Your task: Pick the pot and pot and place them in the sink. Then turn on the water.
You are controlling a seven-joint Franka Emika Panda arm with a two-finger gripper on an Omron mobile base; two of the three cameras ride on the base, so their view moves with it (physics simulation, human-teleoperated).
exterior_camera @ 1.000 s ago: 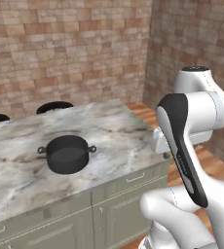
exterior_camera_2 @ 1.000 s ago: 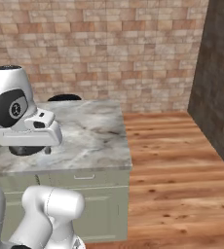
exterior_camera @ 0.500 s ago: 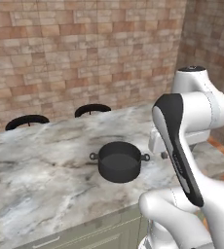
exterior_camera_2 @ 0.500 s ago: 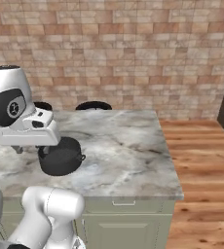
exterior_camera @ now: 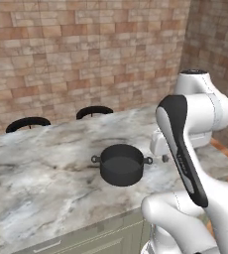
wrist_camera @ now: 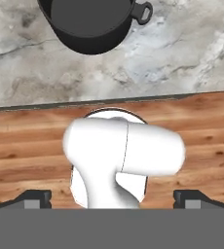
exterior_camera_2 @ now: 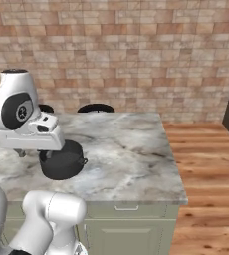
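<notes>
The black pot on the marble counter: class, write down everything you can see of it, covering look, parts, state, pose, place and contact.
The black pot is round, matte and dark, seemingly metal, with straight walls and no lid. A small loop handle sticks out on each of two opposite sides. Its inside looks empty. It stands upright on the grey-veined marble counter, fairly near the front edge, resting on its base alone. Nothing else touches it: the robot's hand hangs close beside it in the base views, apart from it, and the hand view sees it from above.

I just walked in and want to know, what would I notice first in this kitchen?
A dark pot sits alone on the grey marble counter, near its front edge. The big white robot arm rises right beside it, in front of a brick wall. Its gripper is open and holds nothing.
</notes>
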